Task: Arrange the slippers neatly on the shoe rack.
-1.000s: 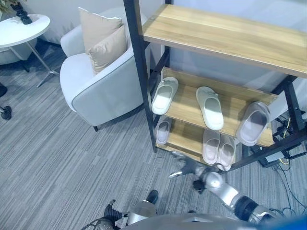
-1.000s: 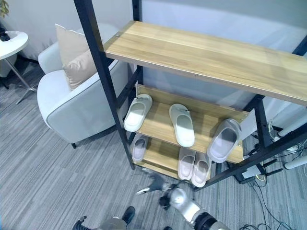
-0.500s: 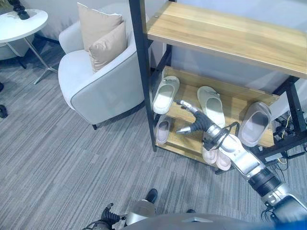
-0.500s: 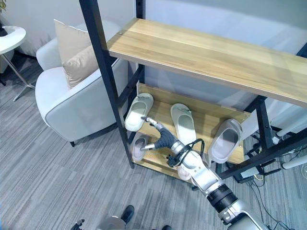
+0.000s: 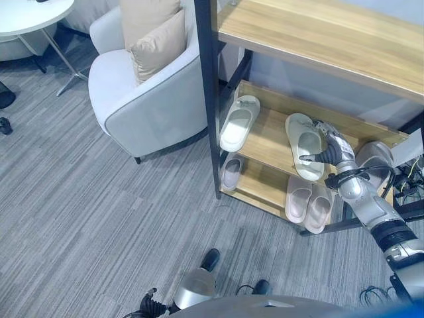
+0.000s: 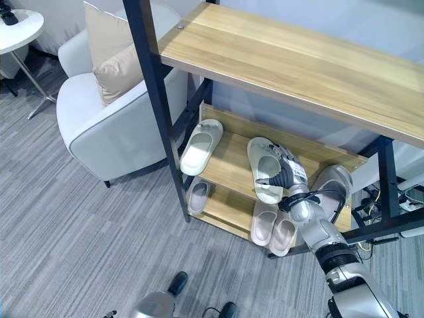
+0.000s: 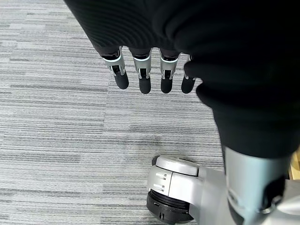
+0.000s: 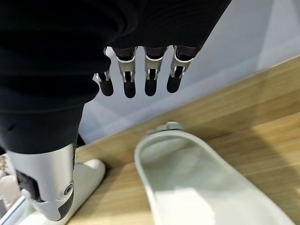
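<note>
The shoe rack's middle shelf [image 5: 268, 136] carries a white slipper [image 5: 238, 122] at its left, a pale green slipper [image 5: 303, 144] in the middle and a grey slipper [image 6: 333, 187] tipped at the right end. On the lower shelf lie a small slipper [image 5: 231, 171] and a pinkish pair [image 5: 308, 202]. My right hand [image 5: 331, 149] hovers open at the right side of the pale green slipper [image 8: 201, 178], its fingers [image 8: 150, 70] straight and holding nothing. The left hand [image 7: 142, 70] hangs open low over the carpet.
A black upright post [image 5: 209, 99] stands at the rack's left front corner, with a wide top shelf [image 5: 318, 33] overhead. A white armchair [image 5: 146, 106] with beige cushions sits to the left, a round white table [image 5: 33, 13] beyond it. Cables [image 5: 411, 185] lie at the right.
My right hand has risen from in front of the lower shelf up to the middle shelf and moved right to the pale green slipper. The camera has shifted too.
</note>
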Tool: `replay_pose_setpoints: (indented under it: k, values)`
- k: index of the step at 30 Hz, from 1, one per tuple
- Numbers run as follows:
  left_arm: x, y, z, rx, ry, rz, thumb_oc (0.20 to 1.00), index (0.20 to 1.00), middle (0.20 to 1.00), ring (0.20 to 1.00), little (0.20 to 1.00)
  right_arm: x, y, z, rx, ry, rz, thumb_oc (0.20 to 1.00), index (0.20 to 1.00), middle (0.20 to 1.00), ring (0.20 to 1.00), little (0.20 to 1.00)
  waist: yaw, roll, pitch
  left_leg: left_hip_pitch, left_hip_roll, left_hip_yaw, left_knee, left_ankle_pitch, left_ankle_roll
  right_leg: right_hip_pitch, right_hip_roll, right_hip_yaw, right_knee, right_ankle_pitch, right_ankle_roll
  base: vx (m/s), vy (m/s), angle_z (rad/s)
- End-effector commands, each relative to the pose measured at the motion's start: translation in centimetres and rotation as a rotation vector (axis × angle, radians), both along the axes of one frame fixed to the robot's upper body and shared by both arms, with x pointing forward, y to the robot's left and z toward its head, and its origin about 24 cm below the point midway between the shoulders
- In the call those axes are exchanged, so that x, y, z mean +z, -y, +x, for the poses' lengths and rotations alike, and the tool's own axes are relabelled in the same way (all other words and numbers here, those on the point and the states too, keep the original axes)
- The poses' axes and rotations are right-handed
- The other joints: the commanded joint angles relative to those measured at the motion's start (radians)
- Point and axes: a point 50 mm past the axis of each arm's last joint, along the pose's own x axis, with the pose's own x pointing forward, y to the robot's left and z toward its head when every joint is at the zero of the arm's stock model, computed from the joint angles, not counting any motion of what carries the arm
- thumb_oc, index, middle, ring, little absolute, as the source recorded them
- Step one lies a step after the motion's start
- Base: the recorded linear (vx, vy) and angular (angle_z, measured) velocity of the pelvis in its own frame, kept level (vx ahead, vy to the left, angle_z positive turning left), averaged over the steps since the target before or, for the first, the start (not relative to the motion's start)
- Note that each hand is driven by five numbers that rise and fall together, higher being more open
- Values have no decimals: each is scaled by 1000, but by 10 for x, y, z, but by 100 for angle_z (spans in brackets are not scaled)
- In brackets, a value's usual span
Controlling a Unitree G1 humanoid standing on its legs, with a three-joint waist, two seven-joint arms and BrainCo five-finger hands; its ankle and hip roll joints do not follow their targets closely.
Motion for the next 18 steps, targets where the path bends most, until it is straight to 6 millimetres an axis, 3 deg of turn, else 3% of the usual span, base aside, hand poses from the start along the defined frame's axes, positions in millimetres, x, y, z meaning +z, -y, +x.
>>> replay_pose_setpoints:
  k: [1, 8, 10, 18]
  values:
    - [-3, 7, -3, -23, -31, -4, 1000, 1000, 1000, 1000, 1000, 30, 7, 8, -35, 135, -13, 1000, 1000, 1000, 1000, 1000, 21, 12, -14, 22, 15, -5, 8, -77, 3, 47, -42, -19, 13, 3, 87, 18, 0, -17]
    - [-3, 9, -2, -36, -15, -14, 1000, 1000, 1000, 1000, 1000, 16, 33, 11, -162, 58, 5, 1000, 1000, 1000, 1000, 1000, 23, 13, 9, -15, 5, -16, 4, -61, -3, 15, -45, -30, 13, 11, 93, 4, -1, -2]
    - [-3, 9, 0, -30, -5, -13, 1000, 1000, 1000, 1000, 1000, 13, 32, 16, -175, 34, 11, 1000, 1000, 1000, 1000, 1000, 28, 13, 15, -31, 2, -18, 4, -55, -6, 5, -48, -37, 13, 14, 96, 0, 0, 0]
    - [-3, 6, -8, 0, -24, -4, 1000, 1000, 1000, 1000, 1000, 33, 23, 31, -174, 107, 90, 1000, 1000, 1000, 1000, 1000, 39, 1, 19, -51, -9, -28, 6, -53, -6, -6, -56, -47, 13, 22, 101, 15, 9, 3]
